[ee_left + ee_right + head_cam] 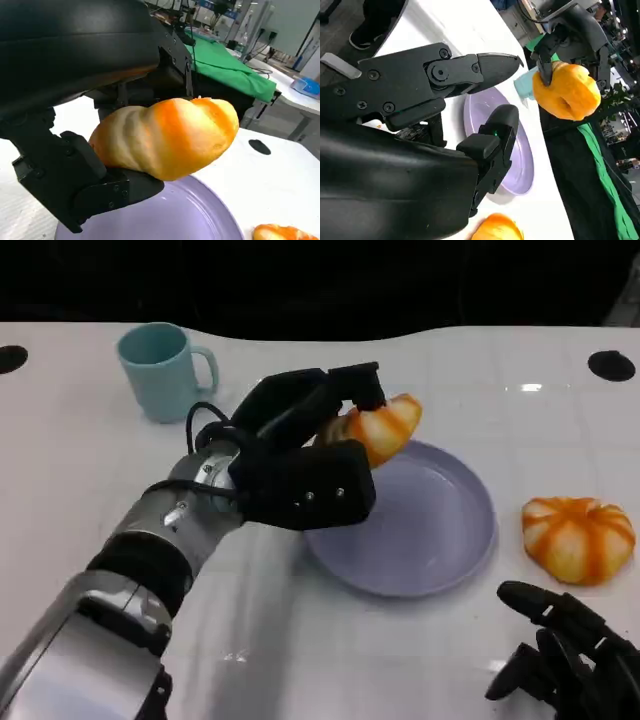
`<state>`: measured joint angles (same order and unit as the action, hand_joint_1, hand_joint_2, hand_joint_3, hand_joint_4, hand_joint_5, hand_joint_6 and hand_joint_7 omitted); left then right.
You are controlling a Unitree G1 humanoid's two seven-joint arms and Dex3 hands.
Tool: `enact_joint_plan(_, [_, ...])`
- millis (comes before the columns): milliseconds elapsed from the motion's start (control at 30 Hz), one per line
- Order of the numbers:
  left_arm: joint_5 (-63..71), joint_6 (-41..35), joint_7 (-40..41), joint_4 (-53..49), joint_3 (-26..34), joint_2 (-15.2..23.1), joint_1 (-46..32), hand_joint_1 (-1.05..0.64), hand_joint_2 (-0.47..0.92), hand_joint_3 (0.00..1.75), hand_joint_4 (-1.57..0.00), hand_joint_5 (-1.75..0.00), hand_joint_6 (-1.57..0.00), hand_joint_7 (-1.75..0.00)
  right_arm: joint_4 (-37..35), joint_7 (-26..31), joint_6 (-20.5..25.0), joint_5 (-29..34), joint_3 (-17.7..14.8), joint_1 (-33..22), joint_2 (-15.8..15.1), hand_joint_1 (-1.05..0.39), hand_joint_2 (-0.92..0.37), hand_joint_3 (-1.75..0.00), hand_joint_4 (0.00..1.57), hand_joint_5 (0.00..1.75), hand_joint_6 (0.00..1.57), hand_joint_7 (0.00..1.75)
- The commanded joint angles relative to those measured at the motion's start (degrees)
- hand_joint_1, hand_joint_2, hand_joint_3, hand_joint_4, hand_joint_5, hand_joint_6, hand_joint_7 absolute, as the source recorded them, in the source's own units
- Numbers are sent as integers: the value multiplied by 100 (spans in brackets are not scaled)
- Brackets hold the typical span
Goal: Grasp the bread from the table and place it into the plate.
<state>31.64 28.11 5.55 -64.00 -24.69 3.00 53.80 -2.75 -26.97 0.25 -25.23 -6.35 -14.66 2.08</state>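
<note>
A pale teal ceramic mug (163,370) stands far left on the white table (80,460). The left hand (310,455) grips an orange-and-cream ridged bread roll (383,427) above the far-left rim of the round lavender plate (440,540). Right of the plate lies a second orange ridged roll (578,538), with the right hand (565,650) near it, fingers apart, holding nothing.

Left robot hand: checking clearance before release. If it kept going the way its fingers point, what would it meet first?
Probably nothing: the left robot hand holding the bread points across the plate, toward bare table.
</note>
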Motion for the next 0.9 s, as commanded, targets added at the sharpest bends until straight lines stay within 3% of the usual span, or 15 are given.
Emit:
enact_joint_plan(33, [386, -241, -126, -245, -425, -319, 300, -18, 60, 108, -89, -175, -72, -175, -38, -147, -16, -145, -102, -33, -99, -79, -92, -19, 68, 146, 95, 57])
enact_joint_plan(500, [678, -639, 13, -471, -713, -437, 378, -19, 72, 90, -86, -175, -67, -175, -139, -254, -118, -140, -134, 23, -119, -80, -92, -21, 69, 147, 95, 55])
enact_joint_plan(533, [661, -650, -9, -470, -709, -437, 378, -18, 70, 88, -84, -175, -67, -160, -130, -244, -103, -134, -135, 24, -119, -80, -92, -20, 69, 147, 96, 55])
enact_joint_plan(600, [645, -654, -26, -467, -708, -435, 376, -18, 70, 87, -83, -175, -67, -152, -120, -234, -90, -127, -136, 25, -118, -80, -92, -20, 69, 147, 96, 55])
enact_joint_plan(767, [624, -636, -145, -461, -707, -398, 377, -18, 69, 87, -83, -175, -68, -149, -94, -218, -80, -117, -129, 12, -108, -80, -92, -20, 70, 146, 96, 55])
enact_joint_plan(800, [610, -621, -236, -457, -705, -370, 378, -27, 77, 58, -63, -124, -53, -100, -74, -204, -73, -111, -122, 2, -102, -80, -92, -20, 69, 146, 96, 54])
enact_joint_plan(833, [600, -611, -299, -453, -703, -352, 378, -33, 86, 33, -60, -75, -55, -48, -61, -195, -69, -107, -118, -5, -98, -79, -92, -20, 69, 146, 95, 54])
enact_joint_plan(867, [599, -607, -400, -435, -712, -328, 376, -35, 89, 24, -60, -57, -56, -29, -61, -184, -50, -114, -122, -5, -97, -79, -92, -20, 69, 146, 95, 54])
enact_joint_plan(900, [601, -609, -458, -419, -718, -317, 373, -44, 91, 19, -50, -41, -49, -15, -65, -178, -37, -121, -127, -3, -98, -79, -92, -20, 68, 146, 95, 54])
